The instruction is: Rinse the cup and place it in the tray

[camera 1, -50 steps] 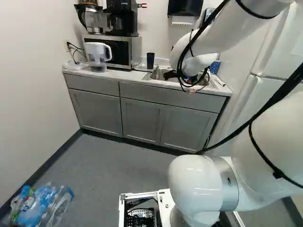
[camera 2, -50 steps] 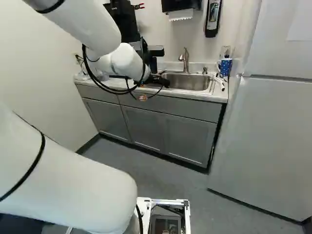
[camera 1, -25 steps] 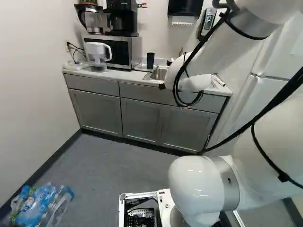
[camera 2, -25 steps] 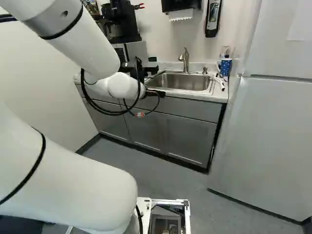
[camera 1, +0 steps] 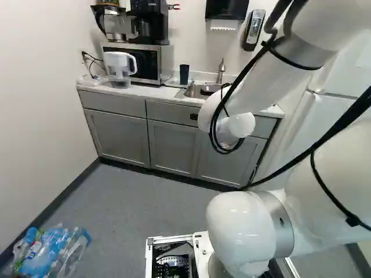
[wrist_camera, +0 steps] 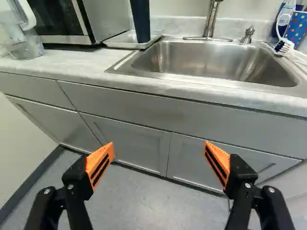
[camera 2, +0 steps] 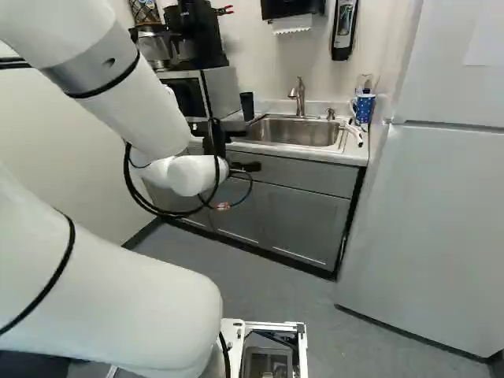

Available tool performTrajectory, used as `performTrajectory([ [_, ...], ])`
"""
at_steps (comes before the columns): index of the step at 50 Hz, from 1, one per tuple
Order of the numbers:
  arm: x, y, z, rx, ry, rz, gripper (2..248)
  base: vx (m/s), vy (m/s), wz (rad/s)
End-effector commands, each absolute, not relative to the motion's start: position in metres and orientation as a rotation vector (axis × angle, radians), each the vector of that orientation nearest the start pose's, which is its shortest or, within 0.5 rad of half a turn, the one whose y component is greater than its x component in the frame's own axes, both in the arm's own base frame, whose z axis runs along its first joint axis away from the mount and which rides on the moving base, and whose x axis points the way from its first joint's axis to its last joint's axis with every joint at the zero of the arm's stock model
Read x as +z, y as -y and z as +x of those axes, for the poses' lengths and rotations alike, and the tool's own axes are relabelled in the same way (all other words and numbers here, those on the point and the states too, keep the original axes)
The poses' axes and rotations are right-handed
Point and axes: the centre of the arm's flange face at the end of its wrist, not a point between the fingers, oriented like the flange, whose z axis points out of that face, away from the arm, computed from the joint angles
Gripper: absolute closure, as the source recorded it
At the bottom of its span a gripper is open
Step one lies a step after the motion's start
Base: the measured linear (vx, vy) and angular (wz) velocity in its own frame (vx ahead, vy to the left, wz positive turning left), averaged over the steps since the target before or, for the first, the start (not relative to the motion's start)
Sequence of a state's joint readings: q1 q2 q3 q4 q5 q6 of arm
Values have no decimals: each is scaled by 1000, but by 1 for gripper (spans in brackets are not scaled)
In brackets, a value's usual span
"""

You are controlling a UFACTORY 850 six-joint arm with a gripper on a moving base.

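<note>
Pitcher (camera 1: 116, 65) is sitting far left by microwave (camera 1: 167, 62). Bottles (camera 1: 51, 253) are lying near left. Fridge (camera 2: 429, 228) is standing right.

From here I see a brushed-metal sink (wrist_camera: 216, 62) set into the countertop (wrist_camera: 81, 64) near its back edge — the countertop smooth, pale and faintly mottled. Matt grey fronts (wrist_camera: 139, 112) run beneath its front edge; my arm (camera 1: 237, 231) looks smooth, glossy white.

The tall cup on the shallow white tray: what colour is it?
The tall, tapered cup is dark navy blue; the wrist view shows it best.
</note>
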State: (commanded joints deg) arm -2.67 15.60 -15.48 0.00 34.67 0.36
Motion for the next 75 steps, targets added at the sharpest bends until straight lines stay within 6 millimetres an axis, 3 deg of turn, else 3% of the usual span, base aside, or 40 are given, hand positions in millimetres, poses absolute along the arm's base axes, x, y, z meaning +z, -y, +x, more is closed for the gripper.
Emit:
performTrajectory([
  [34, 377, 3, 285, -1798, -17, -2583, 3, 0, 0, 0],
  [75, 366, 0, 270, -1824, 0, -2558, 3, 0, 0, 0],
])
